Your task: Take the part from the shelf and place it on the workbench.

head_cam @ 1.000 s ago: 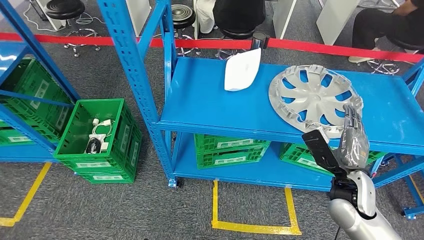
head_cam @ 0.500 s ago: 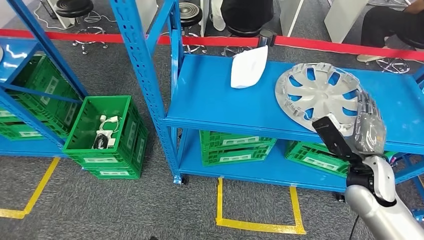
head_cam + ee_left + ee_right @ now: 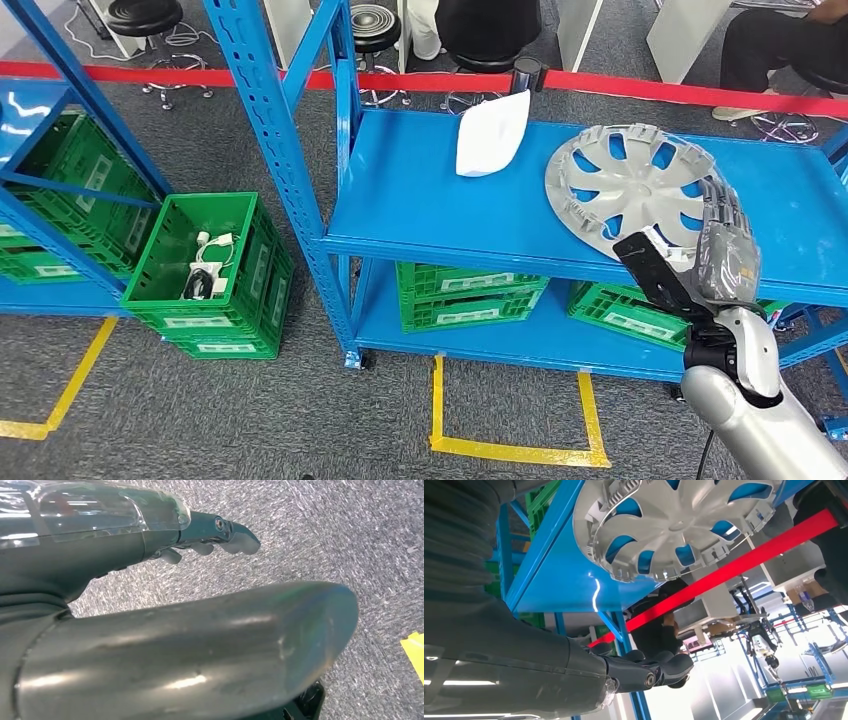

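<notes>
A silver hubcap (image 3: 630, 185) lies flat on the right half of the blue shelf's upper deck (image 3: 420, 200). My right hand (image 3: 722, 255) is raised at the shelf's front edge, just in front of and to the right of the hubcap's rim, with straight fingers, the thumb held apart and nothing in it. In the right wrist view the hubcap (image 3: 674, 525) lies past my right hand (image 3: 574, 670), with a gap between the fingertips and its rim. My left hand (image 3: 125, 545) hangs over grey carpet, holding nothing, its fingers loosely extended.
A white moulded part (image 3: 492, 132) lies at the back of the same deck. Green crates (image 3: 468, 296) sit on the lower deck, and another green crate (image 3: 205, 275) stands on the floor to the left. Blue uprights (image 3: 285, 150) frame the shelf. A red barrier tape (image 3: 640, 90) and people's legs are behind.
The camera has shifted a little. My right hand has risen and come closer to the hubcap's front right rim.
</notes>
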Available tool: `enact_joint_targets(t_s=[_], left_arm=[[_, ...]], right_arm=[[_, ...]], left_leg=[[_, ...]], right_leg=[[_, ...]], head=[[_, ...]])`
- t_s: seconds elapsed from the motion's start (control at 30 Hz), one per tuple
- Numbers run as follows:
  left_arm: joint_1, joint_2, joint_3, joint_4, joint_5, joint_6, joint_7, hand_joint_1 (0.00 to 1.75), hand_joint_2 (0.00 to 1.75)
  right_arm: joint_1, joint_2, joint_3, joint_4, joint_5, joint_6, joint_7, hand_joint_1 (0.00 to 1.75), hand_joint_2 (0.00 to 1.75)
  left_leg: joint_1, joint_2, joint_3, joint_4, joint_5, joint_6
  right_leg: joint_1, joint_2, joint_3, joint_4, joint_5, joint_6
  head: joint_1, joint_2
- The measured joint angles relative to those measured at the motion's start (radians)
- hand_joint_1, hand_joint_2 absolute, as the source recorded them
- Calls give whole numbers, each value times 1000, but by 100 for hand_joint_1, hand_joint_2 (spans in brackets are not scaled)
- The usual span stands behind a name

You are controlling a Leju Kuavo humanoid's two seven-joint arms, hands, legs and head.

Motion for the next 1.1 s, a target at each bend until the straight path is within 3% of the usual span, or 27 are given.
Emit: enact_joint_targets(t_s=[0.3,0.5,0.57,0.67,0.7,0.73,0.77,0.83,0.9,1.03,1.1], left_arm=[[0,1,-2,0,-1,-4,-2,0,0],[0,4,-24,0,-22,-3,-2,0,0],[0,7,-32,0,-30,-1,-1,0,0],[1,9,-46,0,-47,2,0,0,0],[2,9,-52,0,-54,3,2,0,0],[3,9,-58,0,-61,4,3,0,0],[4,9,-64,0,-65,5,5,0,0],[4,9,-75,0,-68,7,8,0,0],[2,10,-84,-1,-68,9,9,0,0],[3,14,-100,-2,-65,11,11,0,0],[2,14,-105,-2,-61,12,12,0,0]], right_arm=[[-1,1,3,0,0,1,-2,0,175],[-5,14,25,0,6,0,-9,0,175],[-8,15,32,0,8,-1,-9,0,175],[-11,18,44,3,6,-2,-13,0,175],[-10,20,49,5,3,-2,-16,0,175],[-10,22,54,8,1,-2,-20,0,175],[-10,25,59,11,0,-4,-24,0,175],[-11,30,69,17,0,-8,-29,0,175],[-12,36,76,23,-2,-13,-32,0,175],[-10,45,87,33,-6,-20,-36,0,175],[-12,48,92,36,-7,-22,-37,0,175]], left_leg=[[-3,-2,-1,1,-2,1],[-5,-4,8,-12,-5,18],[1,-4,27,-24,-6,25],[3,-3,42,-27,-11,27],[3,-3,46,-27,-15,25],[4,-3,50,-26,-19,22],[6,-3,57,-26,-24,17],[11,-3,74,-26,-37,4],[12,-2,83,-25,-49,-10],[11,2,91,-10,-63,-33],[13,-3,50,68,-83,-41]], right_leg=[[-2,-1,1,-3,1,2],[-9,-2,3,8,9,16],[-10,0,-14,54,-8,21],[-16,1,-102,212,-81,33],[-19,1,-130,252,-92,37],[-23,1,-143,261,-84,40],[-27,1,-139,235,-55,44],[-34,1,-95,116,25,52],[-32,0,-63,30,46,44],[-28,-1,-45,14,31,2],[-27,-1,-26,6,25,-11]], head=[[1,0],[-1,0],[2,0],[8,0],[10,0],[10,0],[11,0],[12,0],[14,0],[6,0],[-3,0]])
